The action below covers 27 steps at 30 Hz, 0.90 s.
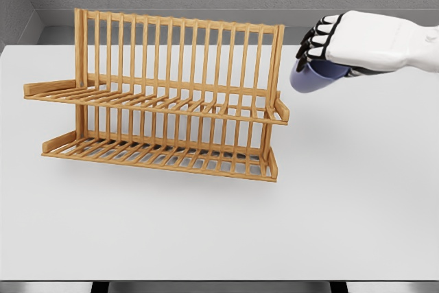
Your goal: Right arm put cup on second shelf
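A blue-purple cup (pixel 314 77) hangs in the air at the upper right, tilted on its side, with my right hand (pixel 322 44) shut on it from above. The black fingers (pixel 314 40) curl over the cup's rim side, and the white arm comes in from the right edge. The wooden two-tier dish rack (pixel 164 94) stands on the white table, left of the cup. Its upper shelf (pixel 171 104) and lower shelf (pixel 161 152) hold nothing. The cup is just right of the rack's right end post (pixel 276 66), a little above the upper shelf's level.
The white table (pixel 343 204) spreads out in front of and to the right of the rack. A grey wall runs behind it. The table's front edge lies near the bottom of the view.
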### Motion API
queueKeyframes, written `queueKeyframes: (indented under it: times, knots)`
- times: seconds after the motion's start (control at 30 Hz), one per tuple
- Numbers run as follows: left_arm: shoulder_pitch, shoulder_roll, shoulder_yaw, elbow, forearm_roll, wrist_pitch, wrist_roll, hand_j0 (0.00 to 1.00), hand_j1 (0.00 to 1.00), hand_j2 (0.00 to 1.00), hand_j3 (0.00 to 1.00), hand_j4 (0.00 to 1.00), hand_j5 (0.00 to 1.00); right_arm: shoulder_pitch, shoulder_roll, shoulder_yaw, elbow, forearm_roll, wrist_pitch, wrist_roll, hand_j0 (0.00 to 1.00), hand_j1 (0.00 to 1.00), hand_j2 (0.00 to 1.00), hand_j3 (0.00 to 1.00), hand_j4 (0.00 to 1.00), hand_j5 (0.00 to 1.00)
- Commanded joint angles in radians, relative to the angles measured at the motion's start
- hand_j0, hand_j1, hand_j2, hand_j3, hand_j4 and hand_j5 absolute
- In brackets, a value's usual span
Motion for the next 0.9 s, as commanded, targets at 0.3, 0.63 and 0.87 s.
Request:
queueKeyframes:
  times: [0.3, 0.63, 0.87]
  knots:
    - [0.000, 0.000, 0.000, 0.000, 0.000, 0.000, 0.000, 1.00, 1.00, 1.00, 1.00, 1.00, 1.00, -0.046, 0.063, 0.056, 0.000, -0.004, 0.003, -0.001, 0.65, 0.65, 0.65, 0.65, 0.65, 0.65]
    - [0.000, 0.000, 0.000, 0.000, 0.000, 0.000, 0.000, 1.00, 1.00, 1.00, 1.00, 1.00, 1.00, -0.084, 0.094, 0.125, 0.000, -0.004, 0.003, -0.001, 0.65, 0.65, 0.65, 0.65, 0.65, 0.65]
    - [0.000, 0.000, 0.000, 0.000, 0.000, 0.000, 0.000, 1.00, 1.00, 1.00, 1.00, 1.00, 1.00, -0.094, 0.097, 0.159, 0.000, -0.002, 0.003, -0.001, 0.65, 0.65, 0.65, 0.65, 0.65, 0.65]
